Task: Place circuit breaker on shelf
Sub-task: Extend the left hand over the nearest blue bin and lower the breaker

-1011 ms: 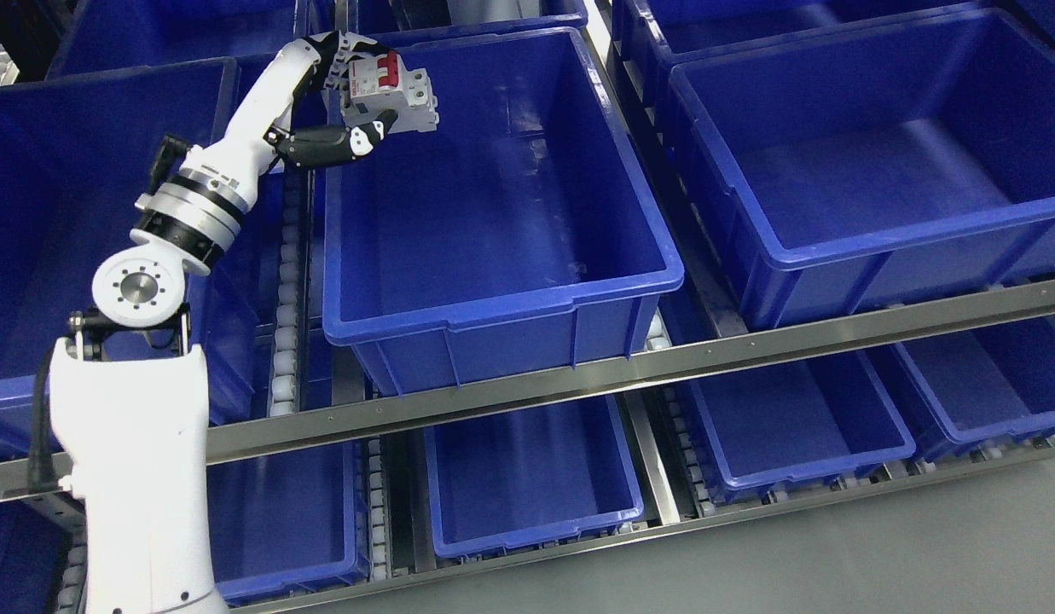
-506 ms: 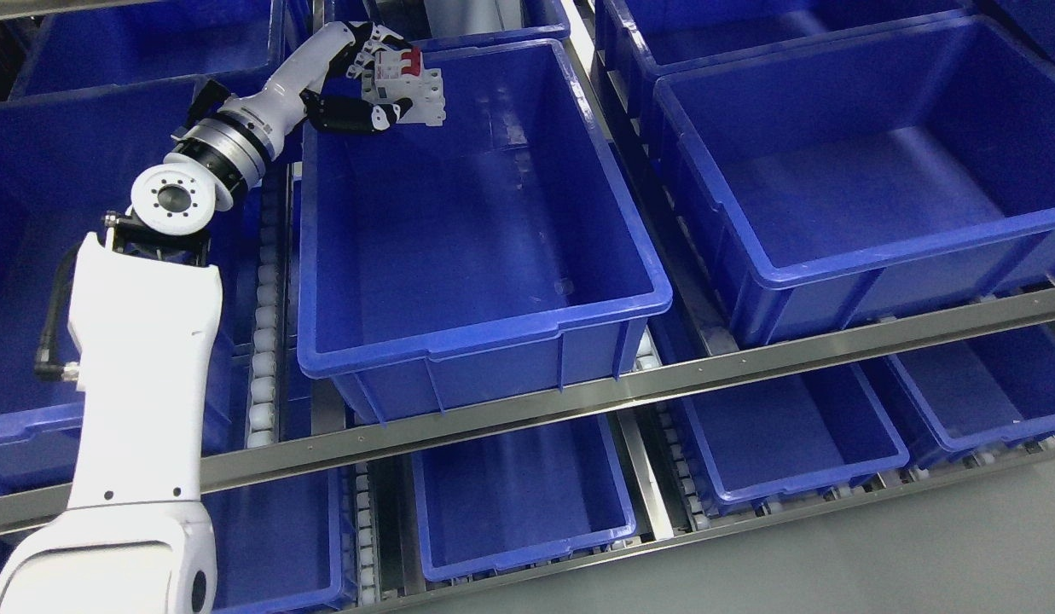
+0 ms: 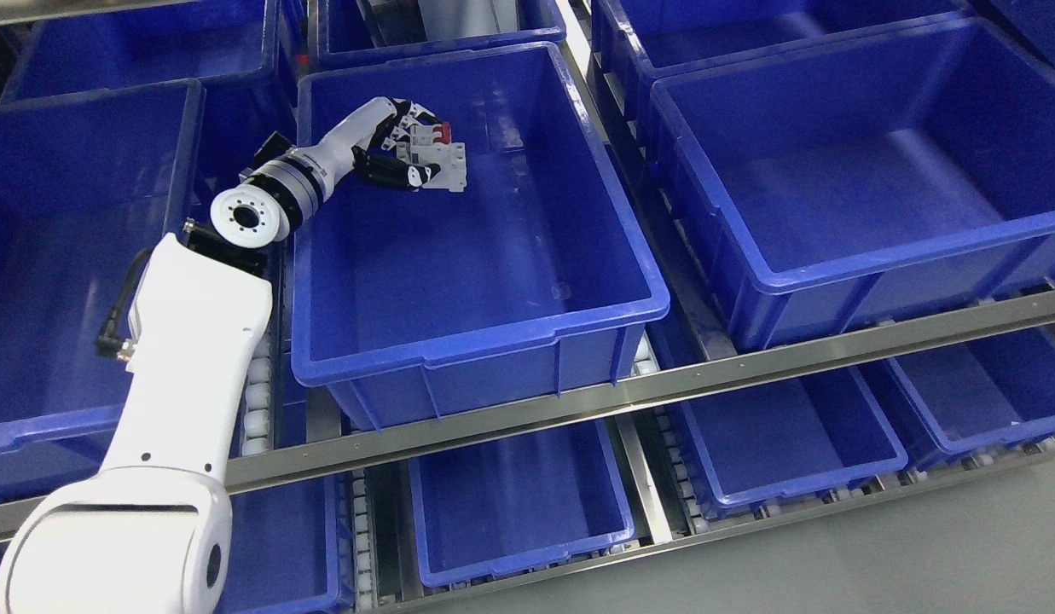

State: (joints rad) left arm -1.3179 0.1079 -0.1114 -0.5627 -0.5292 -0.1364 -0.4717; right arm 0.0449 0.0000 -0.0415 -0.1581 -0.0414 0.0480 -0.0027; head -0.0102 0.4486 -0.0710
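A white circuit breaker (image 3: 439,159) with red switches is held by my left hand (image 3: 405,156), whose black-and-white fingers are shut on it. Hand and breaker hang inside the middle blue bin (image 3: 484,337) on the upper shelf level, near its back left corner and above its floor. My left arm reaches up from the lower left and crosses the bin's left wall. The right arm does not show.
More blue bins stand around: one at the left (image 3: 32,426), one at the right (image 3: 834,273), others behind. A steel shelf rail (image 3: 749,367) runs across the front, with lower bins (image 3: 510,537) beneath. Roller tracks (image 3: 258,401) lie between bins.
My left hand has carried the breaker from above the bin's back left rim down and inward into the bin. The camera view has also shifted slightly.
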